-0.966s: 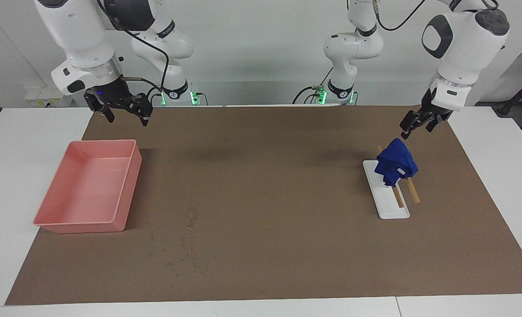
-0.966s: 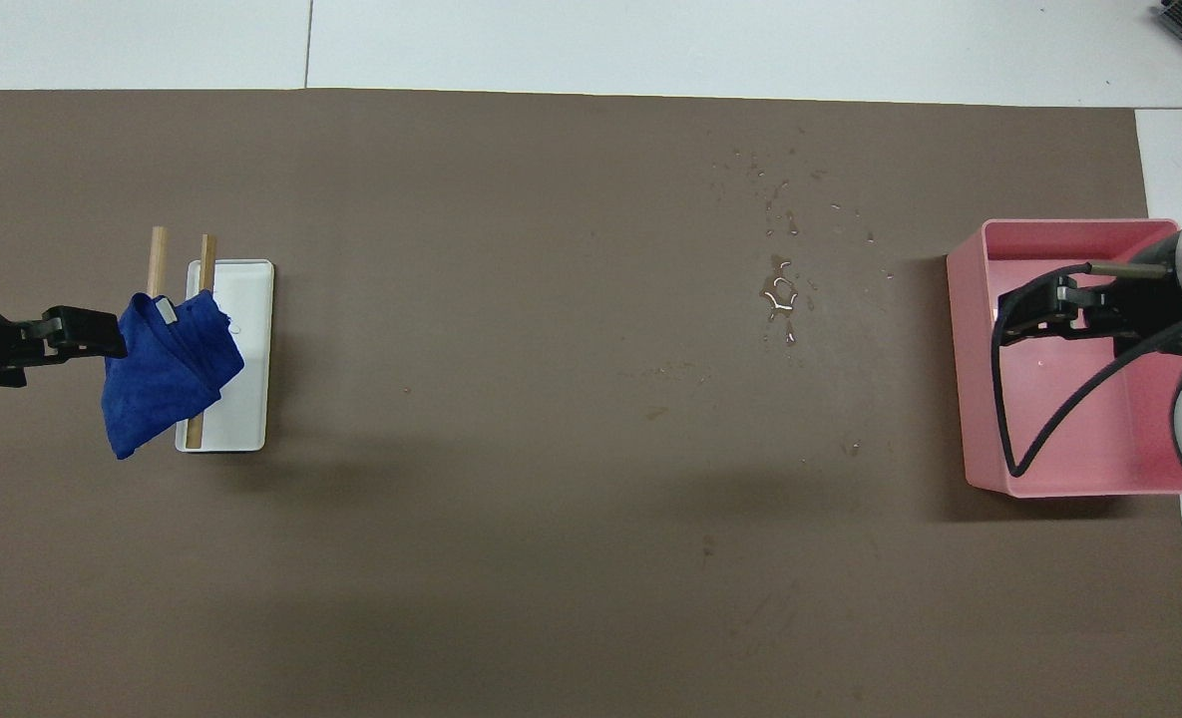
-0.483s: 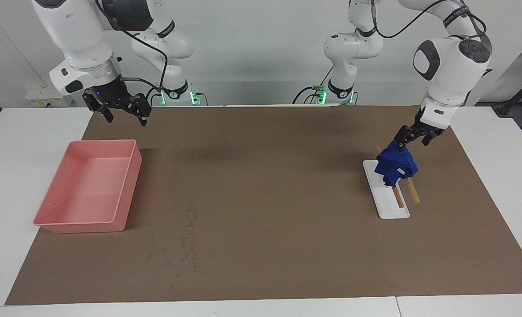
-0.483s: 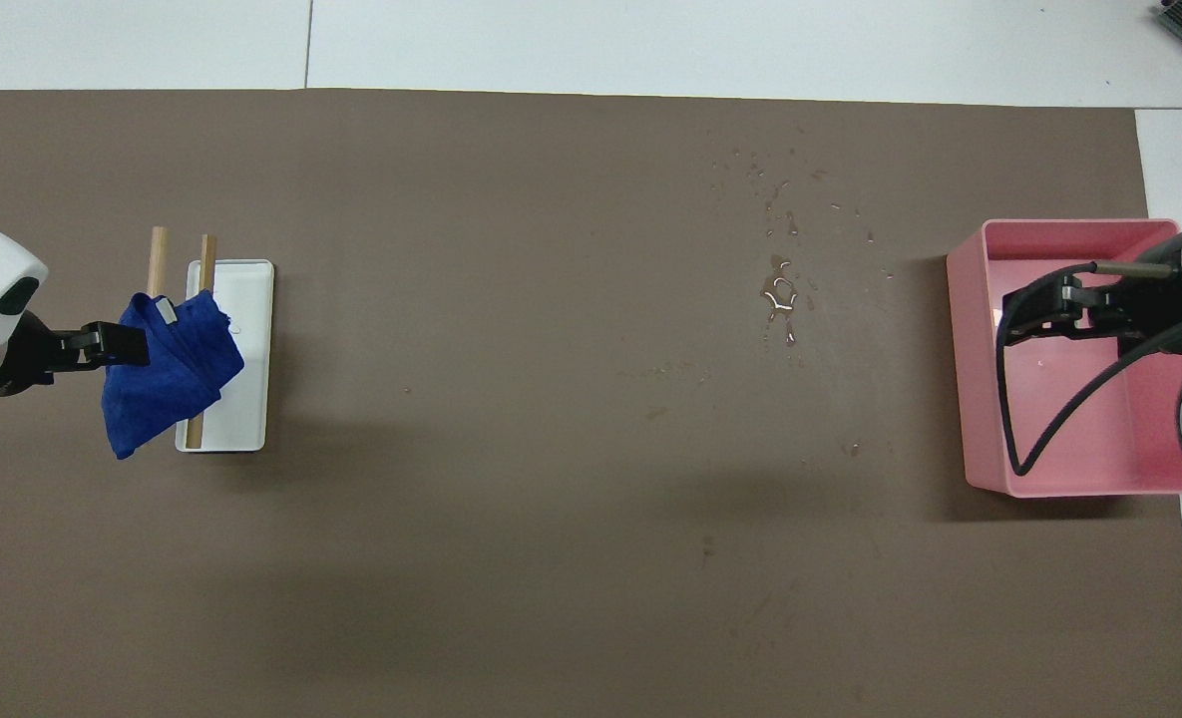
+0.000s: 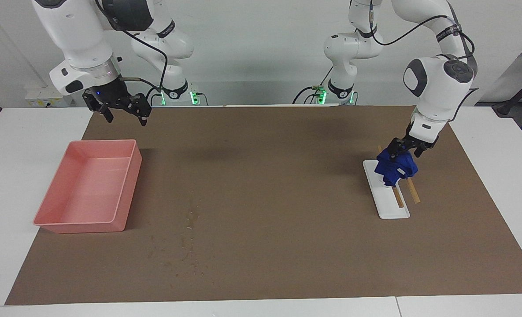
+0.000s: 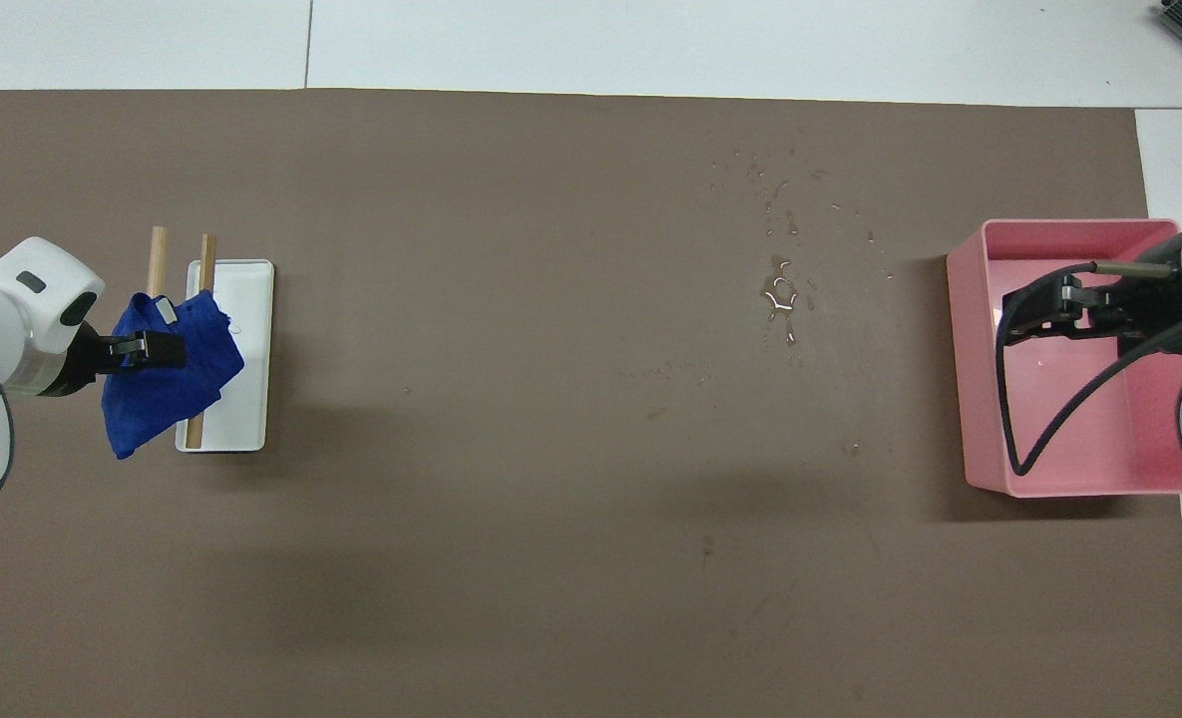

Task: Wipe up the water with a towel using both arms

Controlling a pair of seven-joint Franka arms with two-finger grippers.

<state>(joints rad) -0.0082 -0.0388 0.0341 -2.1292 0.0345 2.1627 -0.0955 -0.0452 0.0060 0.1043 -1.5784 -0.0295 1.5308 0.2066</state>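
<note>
The deep-blue towel (image 5: 395, 169) hangs bunched over two wooden rods (image 5: 412, 191) on a small white tray (image 5: 393, 210), toward the left arm's end of the table. It also shows in the overhead view (image 6: 167, 389). My left gripper (image 5: 401, 149) is down at the towel's top, touching it; seen from overhead, this gripper (image 6: 157, 349) covers the towel's top. The water (image 5: 190, 237) is a patch of droplets on the brown mat, nearer the right arm's end; its droplets glisten in the overhead view (image 6: 780, 289). My right gripper (image 5: 126, 115) waits open in the air over the pink bin's edge.
A pink bin (image 5: 102, 141) stands at the right arm's end of the brown mat (image 5: 265, 154), its side wall showing in the overhead view (image 6: 958, 349). The rods (image 6: 158, 249) stick out past the tray (image 6: 251, 299). White table surrounds the mat.
My left gripper has come down from above the mat onto the top of the towel. The towel, tray and right arm have hardly moved.
</note>
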